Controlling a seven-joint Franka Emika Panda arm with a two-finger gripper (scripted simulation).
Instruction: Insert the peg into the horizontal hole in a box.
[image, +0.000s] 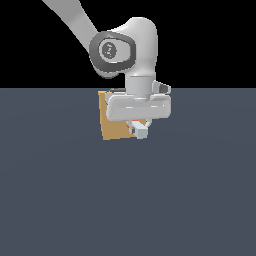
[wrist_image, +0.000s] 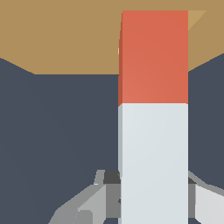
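The tan box (image: 114, 125) stands on the floor behind my gripper (image: 140, 127), whose wide grey body covers its upper right part. My gripper is shut on the peg (image: 141, 131), a small pale bar with a bit of red. In the wrist view the peg (wrist_image: 153, 131) runs lengthwise away from the fingers (wrist_image: 111, 192). Its white half is near them, and its red half reaches up against the box (wrist_image: 61, 39). A lighter tan sliver (wrist_image: 197, 17) beside the red tip looks like the hole's edge. The rest of the hole is hidden by the peg.
The dark blue-grey floor (image: 125, 200) spreads all around the box. The arm's white links (image: 120, 47) rise above the gripper toward the exterior view's upper left.
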